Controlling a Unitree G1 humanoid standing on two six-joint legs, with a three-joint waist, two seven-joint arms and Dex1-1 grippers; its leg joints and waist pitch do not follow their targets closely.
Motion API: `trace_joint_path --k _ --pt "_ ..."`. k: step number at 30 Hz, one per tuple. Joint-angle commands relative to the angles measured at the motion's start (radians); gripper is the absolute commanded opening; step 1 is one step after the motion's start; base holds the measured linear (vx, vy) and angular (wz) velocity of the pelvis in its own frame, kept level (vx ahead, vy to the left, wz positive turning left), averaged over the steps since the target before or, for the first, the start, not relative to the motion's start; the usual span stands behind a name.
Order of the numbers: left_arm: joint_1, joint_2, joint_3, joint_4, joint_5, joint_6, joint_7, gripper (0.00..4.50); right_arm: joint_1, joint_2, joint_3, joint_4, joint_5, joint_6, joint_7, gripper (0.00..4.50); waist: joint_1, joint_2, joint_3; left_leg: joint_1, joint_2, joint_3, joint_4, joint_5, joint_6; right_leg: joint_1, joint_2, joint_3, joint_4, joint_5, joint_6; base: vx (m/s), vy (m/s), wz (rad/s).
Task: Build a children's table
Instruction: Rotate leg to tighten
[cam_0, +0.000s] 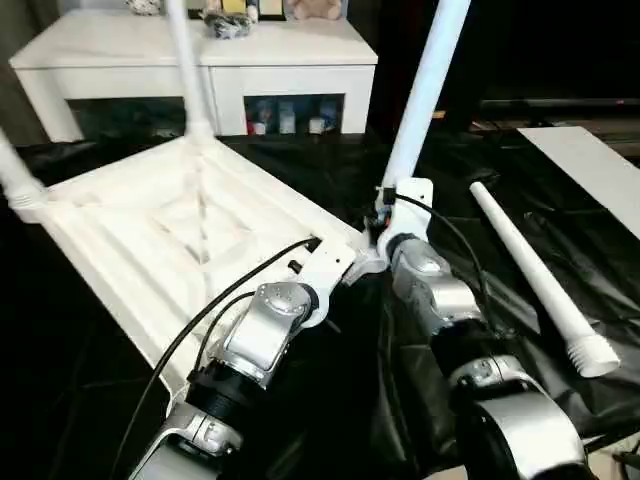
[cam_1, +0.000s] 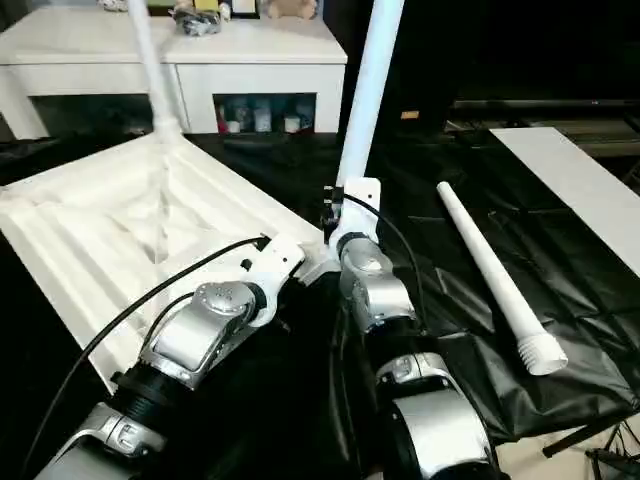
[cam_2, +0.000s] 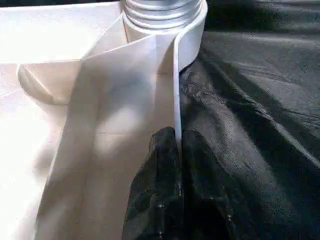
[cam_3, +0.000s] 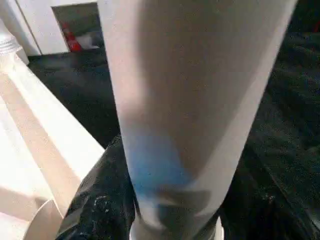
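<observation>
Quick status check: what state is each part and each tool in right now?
tabletop: upside down, ribbed underside up.
near corner leg: upright in its socket.
far corner leg: upright in its socket.
left corner leg: standing in its socket.
loose leg: lying on the black sheet, unattached.
left tool: shut on the tabletop's rim.
right tool: closed around the near corner leg.

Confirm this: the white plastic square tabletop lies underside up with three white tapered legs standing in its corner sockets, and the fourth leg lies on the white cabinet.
One detail is wrong. The fourth white tapered leg lies on the black sheet beside the white plastic square tabletop, not on the white cabinet. The left eye view shows it. The three legs standing in sockets is right.
</observation>
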Motion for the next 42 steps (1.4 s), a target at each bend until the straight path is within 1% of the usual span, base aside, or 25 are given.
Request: trace_joint_path --k 1,2,3,5,6,7,8,9,10,11,12,13,14,15,17,19,21,23,25,27,31,36,37,40,42 --pt "-0.002 0.002 -0.019 -0.006 -0.016 -0.033 -0.026 0.0 0.035 0.009 -0.04 0.099 0.039 0.03 0.048 2.19 0.004 0.009 -0.025 0.0 0.073 -0.034 -0.088 -0.366 -0.019 -0.001 -0.091 0.049 -0.077 -0.214 -0.188 0.0 0.0 0.0" --pt "-0.004 0.01 -0.019 -0.002 -0.015 -0.043 -0.028 0.0 0.03 0.011 -0.045 0.098 0.047 0.022 0.068 2.19 0.004 0.008 -0.026 -0.001 0.073 -0.033 -0.088 -0.354 -0.015 0.001 -0.09 0.049 -0.076 -0.208 -0.19 0.0 0.0 0.0" --pt "-0.004 0.028 -0.02 -0.004 -0.013 -0.056 -0.036 0.0 0.025 0.009 -0.042 0.077 0.054 0.008 0.101 2.4 0.007 0.012 -0.027 -0.002 0.074 -0.032 -0.087 -0.324 -0.005 0.003 -0.09 0.05 -0.074 -0.176 -0.2 0.0 0.0 0.0" --pt "0.003 0.054 -0.025 -0.019 -0.001 -0.076 -0.061 0.0 0.019 -0.002 -0.034 0.047 0.058 -0.003 0.164 2.61 0.009 0.01 -0.032 -0.006 0.075 -0.029 -0.084 -0.275 0.013 0.01 -0.091 0.049 -0.068 -0.123 -0.214 0.0 0.0 0.0" --pt "0.003 0.054 -0.025 -0.019 -0.001 -0.076 -0.061 0.0 0.019 -0.002 -0.034 0.047 0.058 -0.003 0.164 2.67 0.014 0.011 -0.038 -0.009 0.077 -0.027 -0.077 -0.213 0.033 0.015 -0.092 0.049 -0.059 -0.048 -0.229 0.0 0.0 0.0" --pt "0.008 0.066 -0.027 -0.03 0.001 -0.079 -0.072 0.0 0.022 -0.009 -0.026 0.028 0.059 -0.003 0.189 2.77 0.017 0.012 -0.039 -0.008 0.077 -0.025 -0.073 -0.175 0.046 0.014 -0.092 0.048 -0.055 -0.003 -0.241 0.0 0.0 0.0" --pt "0.013 0.086 -0.034 -0.043 0.004 -0.096 -0.09 0.0 0.03 -0.018 -0.017 -0.006 0.062 0.004 0.217 2.9 0.022 0.01 -0.041 -0.016 0.074 -0.021 -0.066 -0.098 0.075 0.021 -0.091 0.046 -0.044 0.09 -0.258 0.0 0.0 0.0" --pt "0.024 0.118 -0.039 -0.066 0.006 -0.093 -0.114 0.0 0.051 -0.038 0.001 -0.07 0.069 0.022 0.284 2.9 0.026 0.012 -0.04 -0.018 0.072 -0.018 -0.062 -0.067 0.104 0.02 -0.09 0.044 -0.041 0.131 -0.267 0.0 0.0 0.0" --pt "0.028 0.132 -0.044 -0.074 0.008 -0.102 -0.126 0.0 0.063 -0.048 0.012 -0.101 0.071 0.032 0.309 3.01 0.029 0.015 -0.041 -0.02 0.071 -0.018 -0.059 -0.059 0.115 0.023 -0.091 0.045 -0.039 0.147 -0.266 0.0 0.0 0.0" --pt "0.031 0.143 -0.048 -0.08 0.009 -0.11 -0.136 0.0 0.072 -0.056 0.018 -0.121 0.069 0.037 0.33 3.01 0.031 0.018 -0.043 -0.016 0.076 -0.015 -0.057 -0.052 0.126 0.016 -0.092 0.046 -0.036 0.17 -0.278 0.0 0.0 0.0" --pt "0.038 0.167 -0.053 -0.096 0.005 -0.119 -0.163 0.0 0.105 -0.084 0.044 -0.193 0.078 0.072 0.388 3.1 0.035 0.018 -0.042 -0.015 0.074 -0.016 -0.056 -0.051 0.13 0.018 -0.087 0.043 -0.037 0.171 -0.277 0.0 0.0 0.0" --pt "0.043 0.184 -0.056 -0.106 0.002 -0.124 -0.182 0.0 0.128 -0.103 0.061 -0.244 0.084 0.096 0.43 3.2 0.036 0.017 -0.041 -0.015 0.078 -0.012 -0.055 -0.059 0.135 0.014 -0.088 0.045 -0.036 0.166 -0.283 0.0 0.0 0.0" --pt "0.044 0.186 -0.056 -0.108 0.001 -0.124 -0.186 0.0 0.132 -0.107 0.064 -0.251 0.085 0.1 0.436 3.27 0.041 0.018 -0.04 -0.015 0.078 -0.012 -0.055 -0.057 0.134 0.015 -0.087 0.043 -0.035 0.15 -0.286 0.0 0.0 0.0" --pt "0.059 0.238 -0.072 -0.141 -0.011 -0.155 -0.254 0.0 0.203 -0.182 0.113 -0.38 0.091 0.157 0.549 3.4 0.046 0.019 -0.036 -0.015 0.079 -0.012 -0.057 -0.07 0.128 0.017 -0.085 0.042 -0.038 0.116 -0.278 0.0 0.0 0.0" --pt "0.073 0.285 -0.089 -0.168 -0.022 -0.189 -0.326 0.0 0.256 -0.254 0.154 -0.466 0.088 0.188 0.633 3.48 0.053 0.023 -0.035 -0.012 0.083 -0.013 -0.061 -0.093 0.114 0.013 -0.084 0.043 -0.042 0.068 -0.262 0.0 0.0 0.0" --pt "0.089 0.326 -0.101 -0.192 -0.035 -0.215 -0.393 0.0 0.302 -0.323 0.19 -0.54 0.083 0.21 0.707 3.66 0.06 0.021 -0.035 -0.008 0.084 -0.011 -0.06 -0.092 0.099 0.012 -0.081 0.043 -0.039 0.066 -0.253 0.0 0.0 0.0" --pt "0.122 0.41 -0.124 -0.229 -0.077 -0.331 -0.543 0.0 0.381 -0.433 0.221 -0.661 0.104 0.222 0.839 3.66 0.069 0.026 -0.031 -0.005 0.083 -0.009 -0.061 -0.125 0.084 0.007 -0.081 0.045 -0.045 0.022 -0.246 0.0 0.0 0.0" --pt "0.13 0.446 -0.134 -0.233 -0.077 -0.379 -0.582 0.0 0.418 -0.482 0.23 -0.717 0.123 0.238 0.9 3.66 0.077 0.026 -0.031 -0.002 0.085 -0.008 -0.062 -0.135 0.081 0.008 -0.081 0.047 -0.044 0.015 -0.23 0.0 0.0 0.0" --pt "0.133 0.463 -0.133 -0.229 -0.075 -0.393 -0.593 0.0 0.444 -0.509 0.231 -0.756 0.131 0.256 0.935 3.66 0.08 0.029 -0.032 0.003 0.085 -0.006 -0.061 -0.134 0.076 0.002 -0.078 0.046 -0.042 0.026 -0.24 0.0 0.0 0.0" --pt "0.137 0.479 -0.129 -0.224 -0.078 -0.4 -0.605 0.0 0.468 -0.536 0.238 -0.781 0.131 0.261 0.966 3.66 0.08 0.027 -0.031 -0.002 0.086 -0.008 -0.063 -0.137 0.064 0.005 -0.08 0.044 -0.039 0.019 -0.243 0.0 0.0 0.0" --pt "0.142 0.504 -0.125 -0.219 -0.085 -0.422 -0.63 0.0 0.475 -0.545 0.25 -0.776 0.112 0.246 0.968 3.66 0.076 0.025 -0.032 -0.002 0.082 -0.005 -0.061 -0.152 0.049 0.006 -0.082 0.046 -0.039 -0.005 -0.249 0.0 0.0 0.0" --pt "0.141 0.512 -0.121 -0.208 -0.088 -0.447 -0.644 0.0 0.455 -0.528 0.264 -0.733 0.072 0.201 0.955 3.66 0.076 0.024 -0.036 -0.004 0.081 -0.004 -0.054 -0.128 0.059 0.006 -0.083 0.046 -0.035 0.015 -0.254 0.0 0.0 0.0" --pt "0.14 0.511 -0.119 -0.205 -0.088 -0.449 -0.645 0.0 0.447 -0.515 0.255 -0.717 0.075 0.195 0.947 3.49 0.075 0.023 -0.036 -0.005 0.079 -0.004 -0.052 -0.12 0.06 0.006 -0.082 0.045 -0.033 0.023 -0.258 0.0 0.0 0.0" --pt "0.14 0.51 -0.116 -0.206 -0.089 -0.45 -0.647 0.0 0.438 -0.495 0.237 -0.701 0.089 0.198 0.938 3.37 0.076 0.022 -0.037 -0.004 0.079 -0.004 -0.05 -0.107 0.069 0.006 -0.082 0.045 -0.03 0.034 -0.264 0.0 0.0 0.0" --pt "0.141 0.51 -0.116 -0.206 -0.091 -0.45 -0.648 0.0 0.436 -0.487 0.242 -0.68 0.086 0.185 0.944 3.11 0.077 0.021 -0.037 -0.004 0.08 -0.004 -0.049 -0.109 0.07 0.006 -0.082 0.045 -0.029 0.028 -0.263 0.0 0.0 0.0"
